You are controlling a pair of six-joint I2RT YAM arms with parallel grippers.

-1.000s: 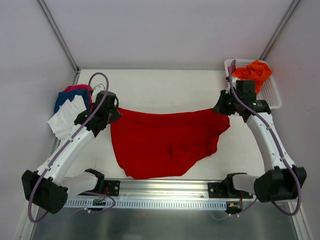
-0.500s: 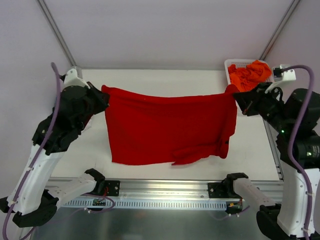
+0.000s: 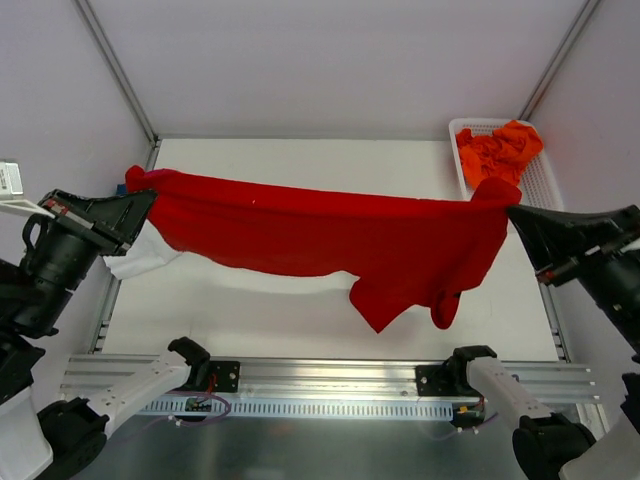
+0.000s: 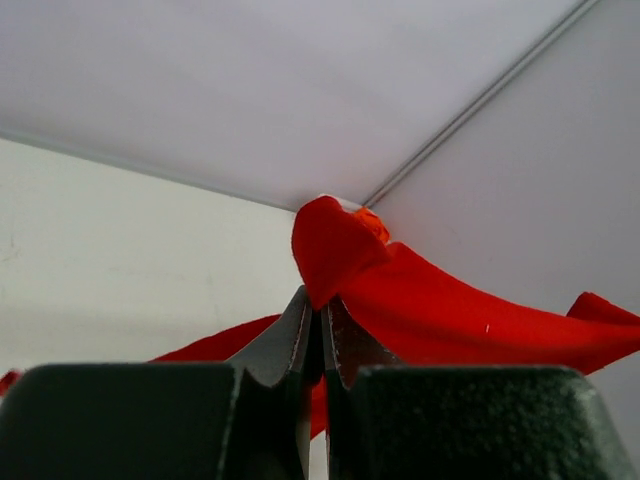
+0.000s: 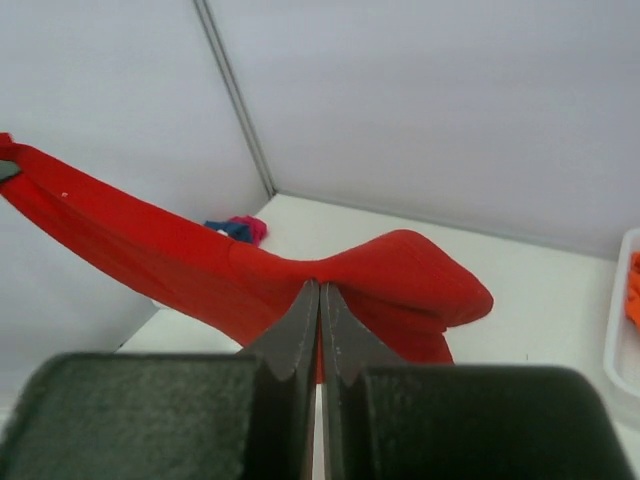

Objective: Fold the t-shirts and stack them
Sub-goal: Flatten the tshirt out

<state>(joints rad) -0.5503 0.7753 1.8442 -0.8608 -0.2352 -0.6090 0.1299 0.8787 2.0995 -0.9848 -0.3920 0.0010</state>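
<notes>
The red t-shirt hangs above the table, long axis left to right, a loose fold drooping toward the near edge. The left gripper is clenched on its left end, the right gripper on its right end, cloth bunched just beyond each grip. Orange t-shirts lie in the far-right basket.

I see bright, even, diffuse light. The red t-shirt throws only a faint soft shadow on the tabletop. Close to the lens, my left claw and right claw blur; cloth beyond is sharper.
</notes>
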